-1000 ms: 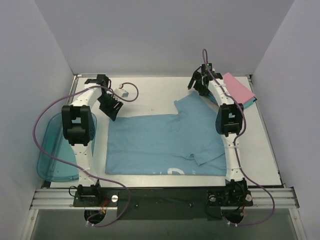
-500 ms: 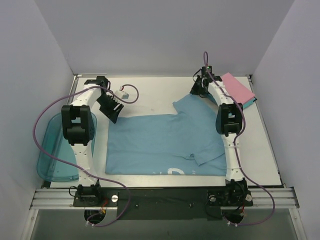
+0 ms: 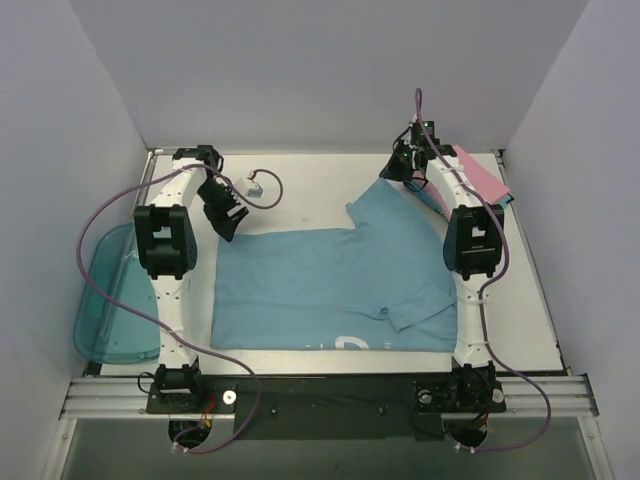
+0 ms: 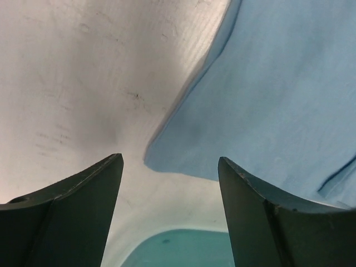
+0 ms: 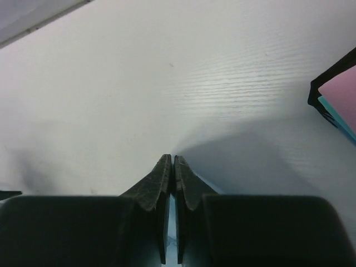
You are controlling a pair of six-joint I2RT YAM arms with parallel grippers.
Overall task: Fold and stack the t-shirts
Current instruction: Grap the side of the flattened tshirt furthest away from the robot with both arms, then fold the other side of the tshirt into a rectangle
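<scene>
The right fingers (image 5: 158, 183) have pulled back, pinched on a sleeve of the light blue t-shirt (image 3: 320, 285), spread on the desk (image 3: 310, 185) and hardly folded; left fingers (image 4: 83, 200) wide, pink t-shirt (image 3: 480, 176) already folded.

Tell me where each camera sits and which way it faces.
Top external: above, behind the arms, looking down on the table; both show.
Left wrist: looks down past the open left gripper at the light blue t-shirt corner and teal bin.
Right wrist: looks along the table; right gripper shut on that t-shirt.
All share the t-shirt.
</scene>
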